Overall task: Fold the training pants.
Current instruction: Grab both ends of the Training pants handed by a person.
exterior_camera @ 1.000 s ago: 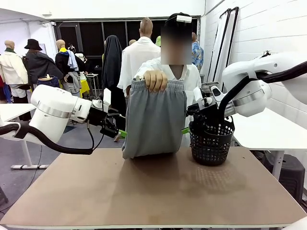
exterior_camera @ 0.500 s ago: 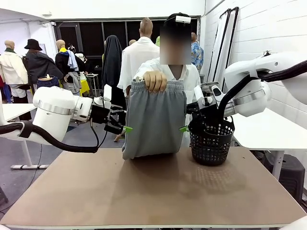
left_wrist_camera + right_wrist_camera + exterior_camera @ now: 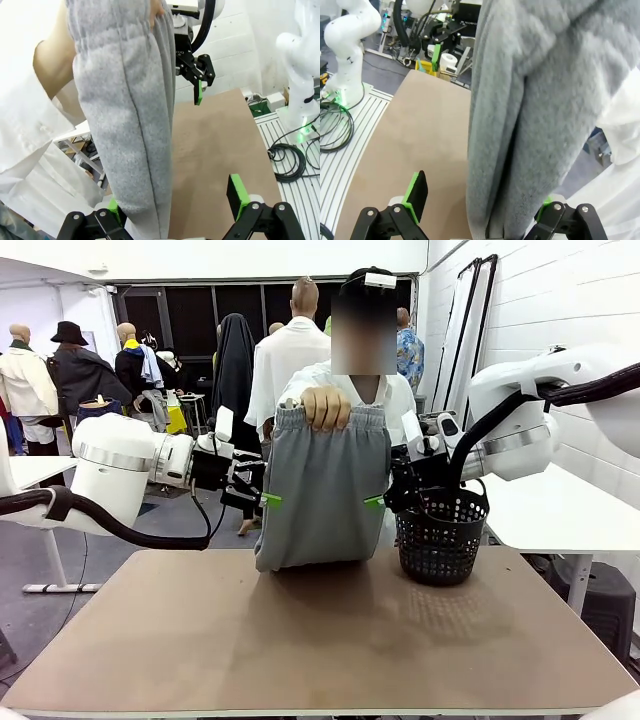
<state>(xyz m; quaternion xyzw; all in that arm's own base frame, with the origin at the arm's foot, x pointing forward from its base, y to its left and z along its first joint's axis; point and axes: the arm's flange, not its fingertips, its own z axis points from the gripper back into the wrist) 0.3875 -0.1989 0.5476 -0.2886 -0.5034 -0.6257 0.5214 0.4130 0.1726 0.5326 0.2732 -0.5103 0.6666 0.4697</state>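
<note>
The left gripper [image 3: 262, 495] and right gripper [image 3: 378, 502] have moved in to straddle the side edges of the soft light-grey training pants [image 3: 322, 490], jaws wide open and empty, apparently ready to pinch.

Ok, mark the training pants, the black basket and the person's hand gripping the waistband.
training pants [image 3: 322, 495], front view, middle of the hanging grey fabric.
black basket [image 3: 440, 545], front view, its mesh side wall.
person's hand [image 3: 325, 407], front view, the knuckles.
</note>
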